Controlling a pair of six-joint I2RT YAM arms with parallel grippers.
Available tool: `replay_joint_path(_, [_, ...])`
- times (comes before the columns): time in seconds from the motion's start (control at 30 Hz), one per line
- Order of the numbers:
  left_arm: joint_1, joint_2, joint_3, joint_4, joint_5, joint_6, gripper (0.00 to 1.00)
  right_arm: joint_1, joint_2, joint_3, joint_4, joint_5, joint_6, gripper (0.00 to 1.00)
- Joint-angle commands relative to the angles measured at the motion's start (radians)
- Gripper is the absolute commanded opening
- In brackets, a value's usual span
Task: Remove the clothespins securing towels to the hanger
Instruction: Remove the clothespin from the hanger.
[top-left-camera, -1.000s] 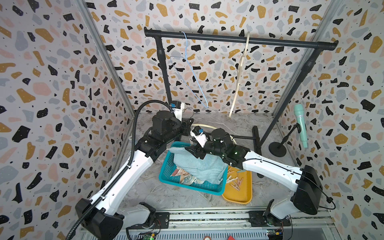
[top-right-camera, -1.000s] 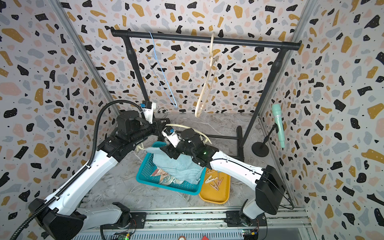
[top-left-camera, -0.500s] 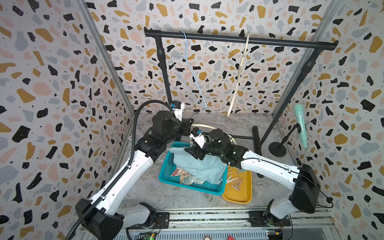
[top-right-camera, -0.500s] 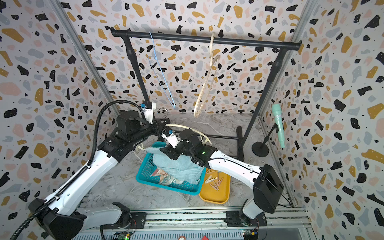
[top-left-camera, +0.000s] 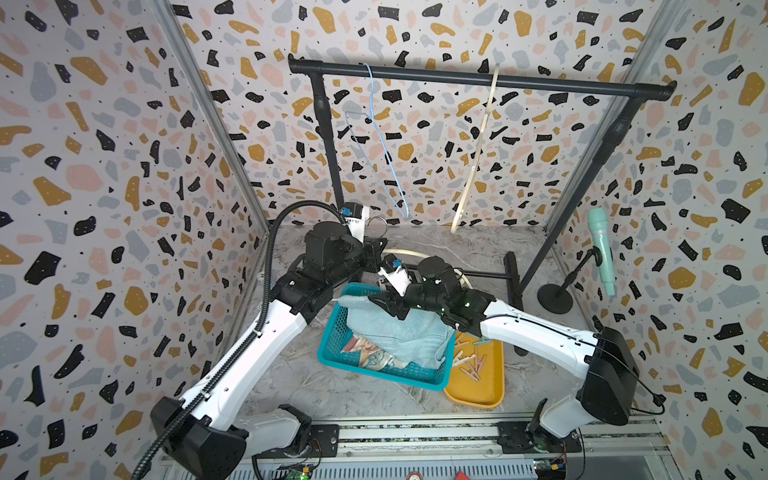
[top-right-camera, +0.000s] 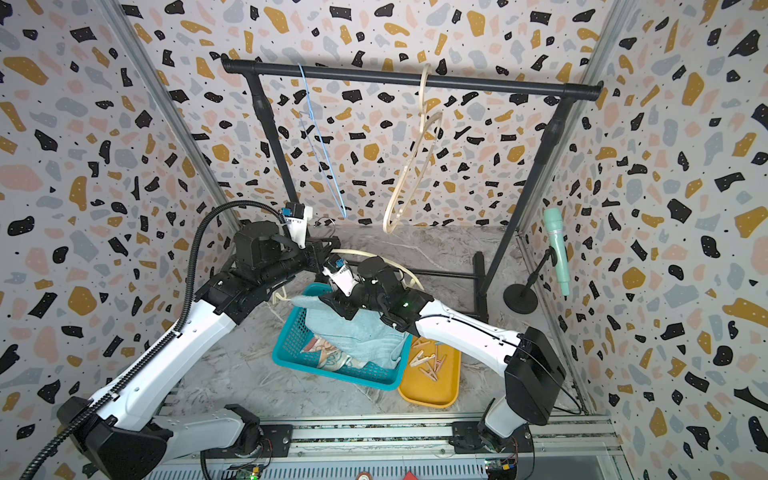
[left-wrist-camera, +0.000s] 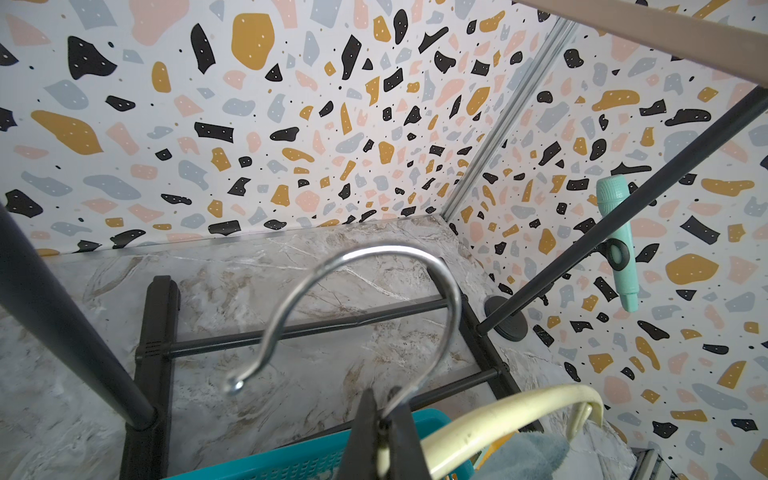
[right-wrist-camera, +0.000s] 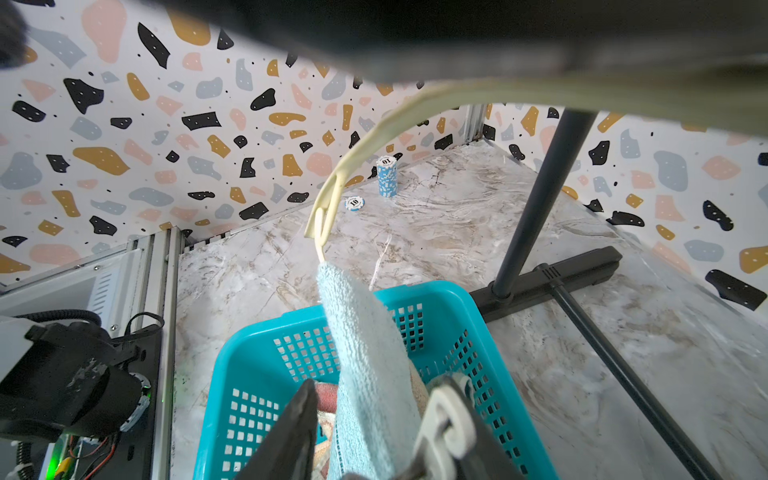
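My left gripper (left-wrist-camera: 380, 399) is shut on the neck of the metal hook (left-wrist-camera: 374, 257) of a cream hanger (left-wrist-camera: 511, 411), held low over the teal basket (top-left-camera: 332, 349). A light-blue towel (right-wrist-camera: 361, 332) hangs from the hanger's end into the basket. My right gripper (right-wrist-camera: 380, 386) straddles this towel, open, with a gap on one side. A white clothespin (right-wrist-camera: 446, 419) sits on the towel against the other finger. In both top views the right gripper (top-left-camera: 380, 301) (top-right-camera: 332, 301) is at the towel's raised edge. Several clothespins (top-left-camera: 471, 365) lie in the yellow tray (top-left-camera: 478, 390).
A patterned towel (top-left-camera: 365, 349) lies in the basket under the blue one. A black rack (top-left-camera: 478, 79) at the back carries a blue wire hanger (top-left-camera: 378, 145) and a wooden hanger (top-left-camera: 478, 145). A mint microphone (top-left-camera: 600, 249) stands at right. Poker chips (right-wrist-camera: 386, 176) sit by the wall.
My right arm has shifted a little to the left along the towel and its jaws have narrowed. The left gripper and the hanger have stayed put.
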Motion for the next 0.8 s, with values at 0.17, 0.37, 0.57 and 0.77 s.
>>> replay_joint_path(0.17, [-0.004, -0.004, 0.045, 0.062, 0.022, 0.006, 0.00, 0.003, -0.008, 0.043, -0.008, -0.015, -0.008, 0.44])
replay_joint_path(0.37, [-0.004, -0.004, 0.045, 0.059, 0.022, 0.006, 0.00, 0.001, -0.009, 0.043, -0.008, -0.017, -0.008, 0.40])
replay_joint_path(0.57, [-0.004, -0.005, 0.047, 0.058, 0.025, 0.006, 0.00, 0.002, -0.008, 0.042, -0.006, -0.016, -0.008, 0.39])
replay_joint_path(0.77, [-0.004, -0.004, 0.048, 0.058, 0.032, 0.006, 0.00, 0.000, -0.009, 0.042, -0.004, -0.012, -0.008, 0.36])
